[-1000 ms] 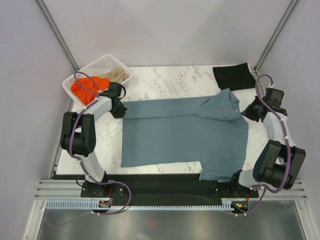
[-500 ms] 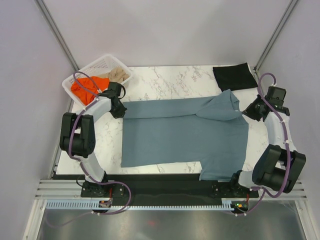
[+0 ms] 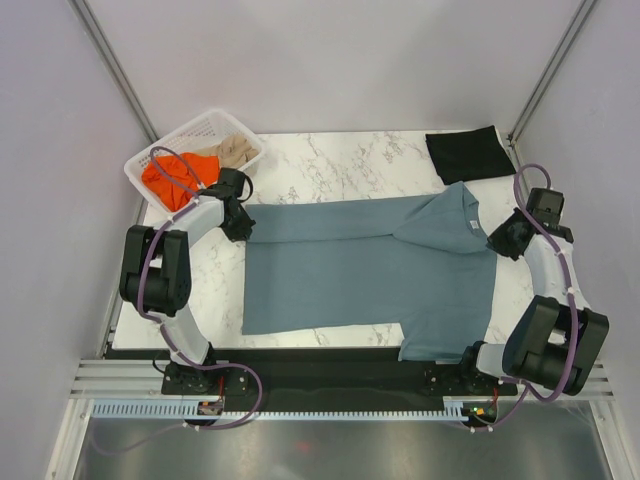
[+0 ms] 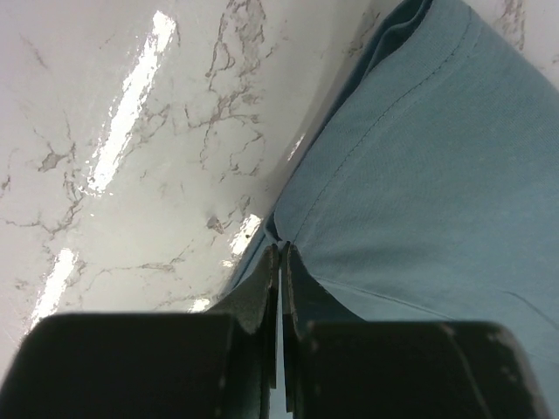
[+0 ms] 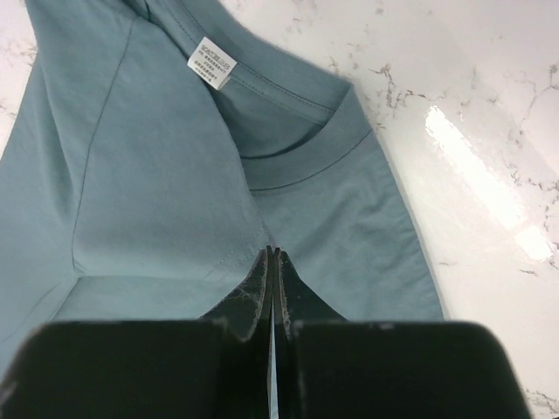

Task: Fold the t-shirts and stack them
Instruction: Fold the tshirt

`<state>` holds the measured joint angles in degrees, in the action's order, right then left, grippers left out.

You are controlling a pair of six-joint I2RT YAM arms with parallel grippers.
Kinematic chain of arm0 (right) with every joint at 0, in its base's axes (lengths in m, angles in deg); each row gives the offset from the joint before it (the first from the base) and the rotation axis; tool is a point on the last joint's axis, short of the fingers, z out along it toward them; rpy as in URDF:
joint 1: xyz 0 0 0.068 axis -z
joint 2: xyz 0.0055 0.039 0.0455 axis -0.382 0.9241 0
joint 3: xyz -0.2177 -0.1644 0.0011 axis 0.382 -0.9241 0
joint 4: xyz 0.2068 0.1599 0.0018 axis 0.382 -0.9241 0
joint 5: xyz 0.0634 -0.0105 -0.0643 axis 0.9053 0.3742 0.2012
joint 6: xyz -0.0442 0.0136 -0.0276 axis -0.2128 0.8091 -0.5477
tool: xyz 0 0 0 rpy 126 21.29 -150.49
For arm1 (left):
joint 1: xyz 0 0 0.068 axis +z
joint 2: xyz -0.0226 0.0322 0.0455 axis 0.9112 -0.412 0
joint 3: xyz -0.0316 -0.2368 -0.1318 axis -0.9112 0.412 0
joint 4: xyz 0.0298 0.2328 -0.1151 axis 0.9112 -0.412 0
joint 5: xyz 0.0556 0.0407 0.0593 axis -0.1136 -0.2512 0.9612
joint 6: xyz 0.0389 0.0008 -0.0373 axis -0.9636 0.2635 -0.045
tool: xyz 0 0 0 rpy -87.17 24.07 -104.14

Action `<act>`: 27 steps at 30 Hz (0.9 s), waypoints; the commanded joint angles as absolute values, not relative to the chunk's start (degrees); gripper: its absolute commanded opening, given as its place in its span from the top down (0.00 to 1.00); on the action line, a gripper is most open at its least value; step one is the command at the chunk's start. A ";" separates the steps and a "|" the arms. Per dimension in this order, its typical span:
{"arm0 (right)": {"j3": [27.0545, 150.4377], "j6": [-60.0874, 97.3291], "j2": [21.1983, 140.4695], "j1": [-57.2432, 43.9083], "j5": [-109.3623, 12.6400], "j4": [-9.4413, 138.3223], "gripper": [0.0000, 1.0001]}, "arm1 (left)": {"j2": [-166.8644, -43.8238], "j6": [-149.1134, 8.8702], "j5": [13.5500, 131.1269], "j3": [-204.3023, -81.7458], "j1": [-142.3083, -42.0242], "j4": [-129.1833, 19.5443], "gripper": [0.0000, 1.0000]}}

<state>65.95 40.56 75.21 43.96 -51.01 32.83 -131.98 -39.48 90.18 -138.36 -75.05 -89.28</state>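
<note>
Right gripper (image 5: pixel 272 253) has tugged the part-folded blue-grey t-shirt (image 3: pixel 370 270) nearer.

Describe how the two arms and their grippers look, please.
The left arm and right arm have black joints and light grey links. A purple cable loops along each. The left gripper and right gripper are black, with thin, scuffed fingers.

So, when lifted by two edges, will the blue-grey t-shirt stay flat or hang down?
Probably floppy: the blue-grey t-shirt is thin cloth, folded over near its collar, so it would likely sag between the left pincer and right pincer. It may slide easily on the glossy table.
</note>
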 commanded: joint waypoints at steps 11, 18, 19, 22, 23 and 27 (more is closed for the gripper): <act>65.75 43.44 75.86 44.26 -58.45 30.51 0.85 | -127.68 -41.89 91.06 -139.58 -75.16 -91.02 0.60; 69.62 45.55 74.20 43.99 -59.08 27.77 0.67 | -125.65 -42.85 87.20 -144.76 -77.00 -90.94 0.60; 69.97 45.38 74.02 43.82 -57.86 28.55 0.64 | -126.43 -43.98 84.76 -146.51 -77.79 -90.68 0.60; 69.36 39.16 74.45 43.20 -46.89 37.06 0.57 | -130.74 -47.06 80.62 -151.09 -79.98 -90.41 0.60; 69.54 38.36 76.46 42.68 -44.77 37.43 0.55 | -131.79 -47.25 78.69 -152.06 -80.43 -90.24 0.60; 70.42 40.96 81.57 42.50 -49.39 35.77 0.55 | -137.15 -49.70 70.18 -158.37 -82.19 -87.69 0.60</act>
<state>68.92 40.43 78.47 42.64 -49.22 34.45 -133.27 -44.80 79.63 -153.38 -81.02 -90.11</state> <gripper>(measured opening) 0.448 0.402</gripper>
